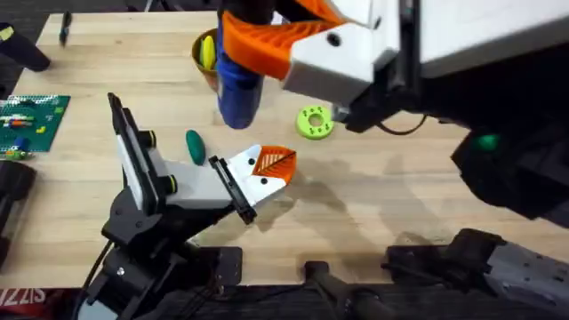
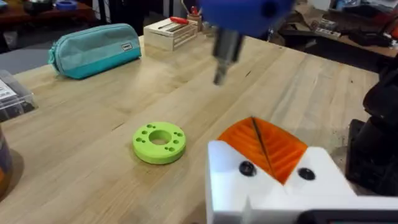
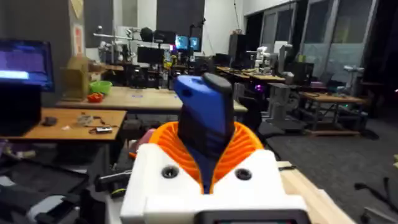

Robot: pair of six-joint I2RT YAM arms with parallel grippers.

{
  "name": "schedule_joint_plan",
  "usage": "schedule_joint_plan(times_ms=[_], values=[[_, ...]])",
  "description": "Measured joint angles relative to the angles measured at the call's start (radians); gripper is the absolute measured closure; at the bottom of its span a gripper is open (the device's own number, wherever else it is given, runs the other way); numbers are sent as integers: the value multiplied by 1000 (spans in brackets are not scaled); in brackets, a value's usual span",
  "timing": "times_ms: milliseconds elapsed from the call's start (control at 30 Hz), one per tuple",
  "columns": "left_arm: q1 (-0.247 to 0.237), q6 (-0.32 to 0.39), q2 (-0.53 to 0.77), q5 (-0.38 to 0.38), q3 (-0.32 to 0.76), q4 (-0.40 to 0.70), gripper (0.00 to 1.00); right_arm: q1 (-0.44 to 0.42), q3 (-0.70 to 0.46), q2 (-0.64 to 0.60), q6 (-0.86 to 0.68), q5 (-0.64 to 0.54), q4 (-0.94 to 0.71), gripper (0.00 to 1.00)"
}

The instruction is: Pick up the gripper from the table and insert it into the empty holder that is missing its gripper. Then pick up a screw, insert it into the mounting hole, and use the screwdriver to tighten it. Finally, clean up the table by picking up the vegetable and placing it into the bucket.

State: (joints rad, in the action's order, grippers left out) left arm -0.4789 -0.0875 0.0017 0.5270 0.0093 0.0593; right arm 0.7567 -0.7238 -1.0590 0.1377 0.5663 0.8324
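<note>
The holder (image 1: 191, 187), a black jointed arm with a white wrist block, reaches in from the lower left. Its left gripper (image 1: 276, 163) (image 2: 254, 124) is shut, two orange ribbed tips meeting on white bases. Each base shows a dark screw head (image 2: 247, 168). Which of the two is the task's gripper I cannot tell. My right gripper (image 1: 267, 40) (image 3: 205, 146) hangs high under the camera, shut on the blue screwdriver (image 1: 238, 89) (image 3: 205, 106). The screwdriver tip (image 2: 221, 74) points down beyond the left fingers. A dark green vegetable (image 1: 194, 147) lies beside the holder. The bucket (image 1: 204, 52) stands at the back.
A lime-green ring (image 1: 314, 122) (image 2: 159, 142) lies on the wood right of the screwdriver. A green brick plate (image 1: 31, 120) sits at the left edge. A teal pouch (image 2: 93, 50) and a wooden box (image 2: 171, 32) stand farther off.
</note>
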Motion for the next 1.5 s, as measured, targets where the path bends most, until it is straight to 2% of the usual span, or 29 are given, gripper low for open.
schedule_joint_plan(times_ms=[333,700,900,1500], values=[[0,0,0,0,0,0,987,0,0,18,43,1,-155,949],[0,0,0,0,0,0,987,0,0,5,43,5,-161,949],[0,0,0,0,0,0,987,0,0,-28,39,59,-162,949],[0,0,0,0,0,0,987,0,0,-26,7,68,-161,949]])
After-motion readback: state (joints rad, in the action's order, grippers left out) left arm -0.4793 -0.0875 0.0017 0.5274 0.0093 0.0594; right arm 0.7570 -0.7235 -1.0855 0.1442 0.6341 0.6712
